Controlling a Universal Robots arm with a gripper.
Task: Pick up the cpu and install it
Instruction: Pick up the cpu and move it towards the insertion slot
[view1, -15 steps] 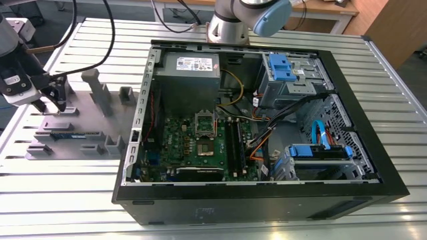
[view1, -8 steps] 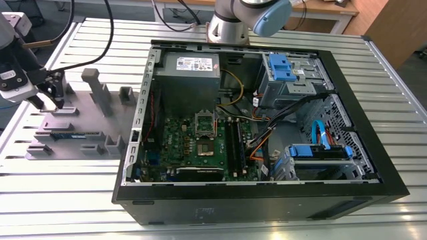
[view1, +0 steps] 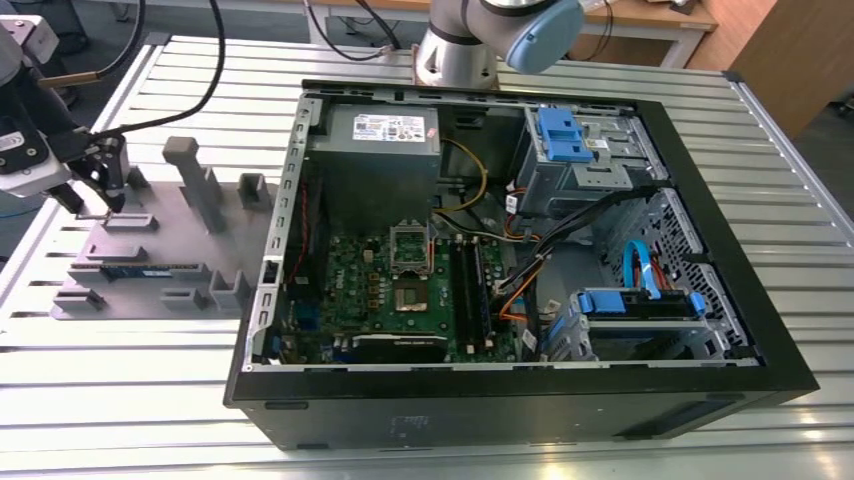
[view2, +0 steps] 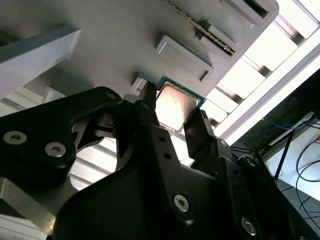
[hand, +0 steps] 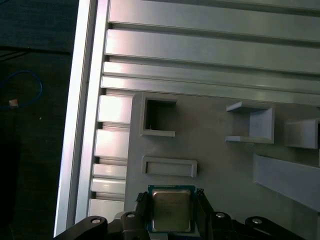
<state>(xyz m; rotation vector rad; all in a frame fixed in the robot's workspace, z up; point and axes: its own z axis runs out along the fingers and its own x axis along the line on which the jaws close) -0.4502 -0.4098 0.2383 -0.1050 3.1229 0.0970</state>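
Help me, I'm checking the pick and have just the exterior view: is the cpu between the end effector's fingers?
Observer: Yes. In both wrist views the cpu lies between the two fingers of the end effector.
Operator: Lifted?
Observer: Yes. In the first wrist view it looks held in the air above the grey fixture, metal top up.
Operator: Clamped?
Observer: The fingers look closed against two opposite edges of the cpu.

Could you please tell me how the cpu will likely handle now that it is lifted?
The cpu looks like a thin flat plate, so probably stiff and light. Its smooth metal top may be slippery; flat, it should not roll.
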